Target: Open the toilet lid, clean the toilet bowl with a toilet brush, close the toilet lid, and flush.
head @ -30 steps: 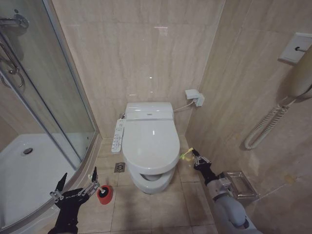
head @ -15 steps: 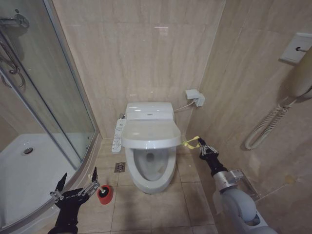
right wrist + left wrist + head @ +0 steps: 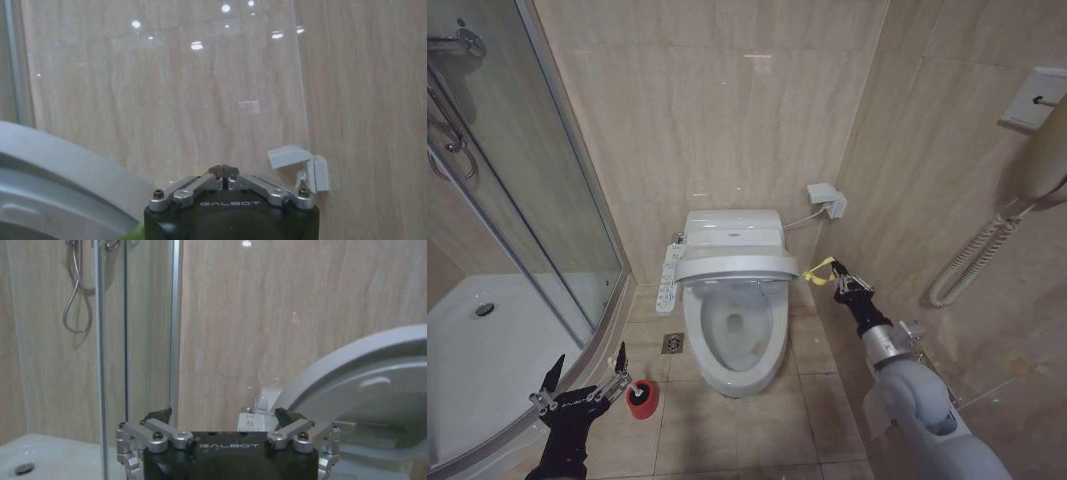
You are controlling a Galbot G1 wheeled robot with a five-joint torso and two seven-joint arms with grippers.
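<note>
The white toilet lid [image 3: 737, 266] stands about half raised over the open toilet bowl [image 3: 733, 350]. A yellow strap [image 3: 818, 269] runs from the lid's right edge to my right gripper [image 3: 838, 280], which is shut on it beside the bowl. The right wrist view shows that gripper [image 3: 227, 170] with its fingers together and the lid [image 3: 53, 170] alongside. My left gripper [image 3: 587, 384] hangs open low at the front left, just beside the red cup holder [image 3: 641, 398]. The toilet brush's handle sticks up out of the holder. In the left wrist view the open left gripper [image 3: 220, 416] faces the wall, with the raised lid [image 3: 360, 385] off to the right.
A white button panel [image 3: 668, 278] sits along the bowl's left side. The glass shower enclosure [image 3: 537, 200] and its tray [image 3: 487, 340] take up the left. A floor drain [image 3: 672, 343] lies left of the pedestal. On the right wall hang a corded handset [image 3: 1047, 150] and a small box [image 3: 827, 198].
The lid has swung up from nearly flat to about half raised, exposing the bowl. My right gripper has moved up and back with the yellow strap. The left arm has stayed still.
</note>
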